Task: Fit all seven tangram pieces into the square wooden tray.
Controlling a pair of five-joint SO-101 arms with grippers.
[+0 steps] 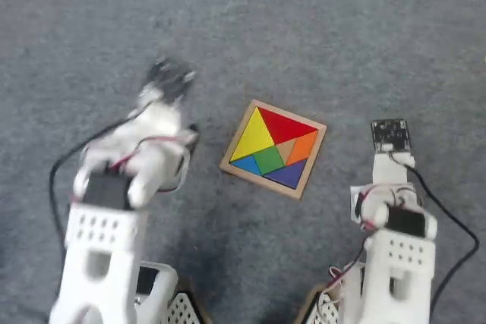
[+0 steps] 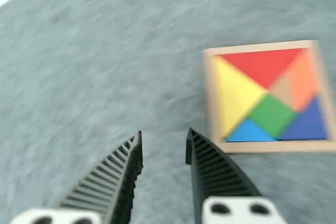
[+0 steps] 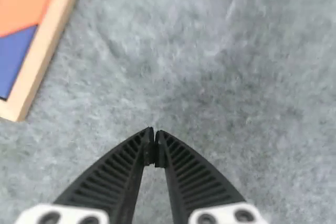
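Note:
The square wooden tray [image 1: 237,168] lies turned like a diamond in the middle of the grey mat, holding red [image 1: 285,124], yellow [image 1: 253,139], orange [image 1: 303,144], green [image 1: 268,159], light blue and dark blue tangram pieces packed flush. In the left wrist view the tray [image 2: 208,98] sits off beside my left gripper [image 2: 164,139], which is open with nothing between its fingers. My right gripper [image 3: 155,135] is shut over bare mat, with the tray's corner [image 3: 31,77] off to one side. In the high view the right arm [image 1: 391,187] stands right of the tray.
The left arm [image 1: 144,157] stands left of the tray in the high view, with cables looping beside it. Grey felt mat [image 1: 342,51] spreads around the tray, ending at a pale strip along the far edge.

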